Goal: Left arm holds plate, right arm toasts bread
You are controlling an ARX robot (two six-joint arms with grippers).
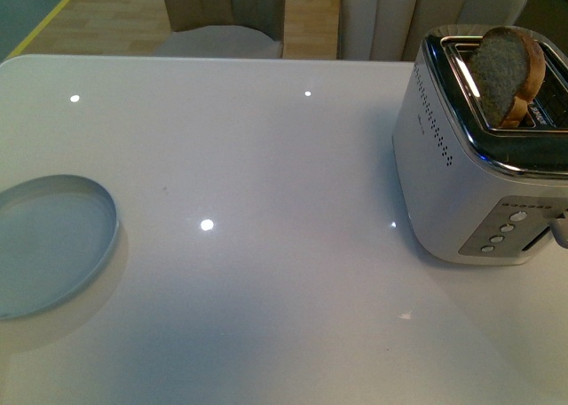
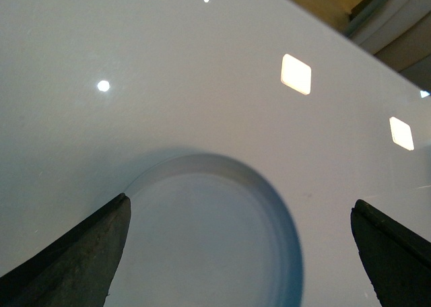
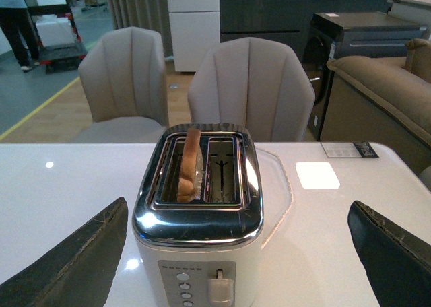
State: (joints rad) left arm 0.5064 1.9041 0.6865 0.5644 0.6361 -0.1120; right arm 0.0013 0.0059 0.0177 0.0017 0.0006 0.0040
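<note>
Far left on the glossy white table [image 1: 266,272] sits the round pale blue-grey plate [image 1: 53,245], with the left gripper [image 2: 239,253] spread wide over it, gripping nothing. Over right, the light-brown bread slice [image 1: 506,72] stands half out of the white-and-chrome toaster [image 1: 444,192]. The right gripper [image 3: 236,260] is wide open too, empty.
</note>
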